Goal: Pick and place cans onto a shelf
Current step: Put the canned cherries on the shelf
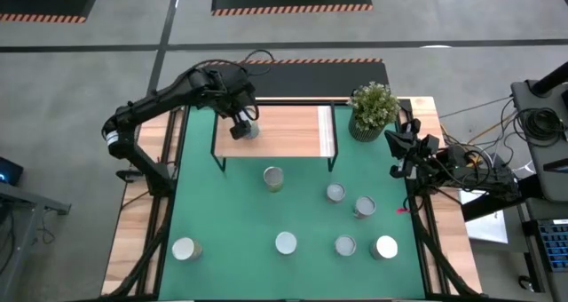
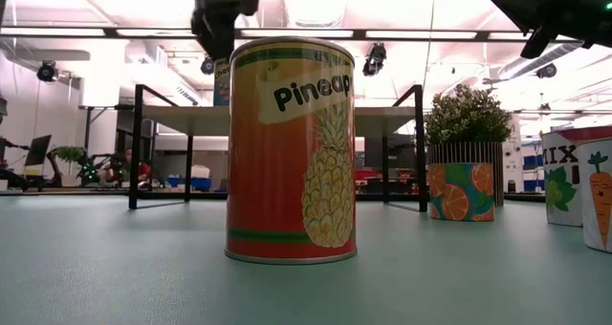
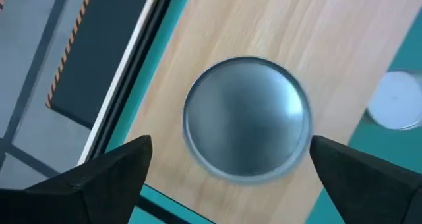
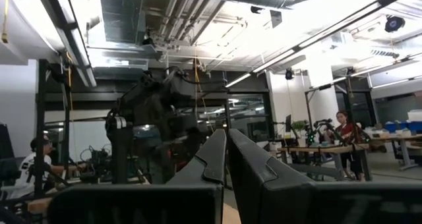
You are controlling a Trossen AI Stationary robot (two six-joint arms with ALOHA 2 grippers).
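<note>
left gripper: the dark two-finger left gripper [image 1: 243, 124] hangs over the left end of the shelf, fingers spread wide on either side of a can and not touching it; in the left wrist view each dark wedge-shaped finger [image 3: 105, 174] has a gap between it and the can
can on shelf: small metal cylinder with a smooth silvery round top [image 3: 247, 118], upright on the board near its left end, slightly blurred in the left wrist view
shelf: low rectangular light-wood board [image 1: 284, 131] with visible grain, on thin black metal legs, at the far side of the mat
right gripper: the dark right gripper [image 1: 397, 147] is up off the table at the right edge near the plant, fingers pressed together, holding nothing
other cans: seven more silvery-topped cans stand on the mat in front of the shelf, one just in front of it [image 1: 273, 178]; up close in the low view is an orange pineapple-label can [image 2: 291, 149]
mat: large flat green mat [image 1: 231, 222], matte finish
plant: bushy green potted plant [image 1: 373, 108] in a dark, ribbed pot, beside the shelf's right end
</note>
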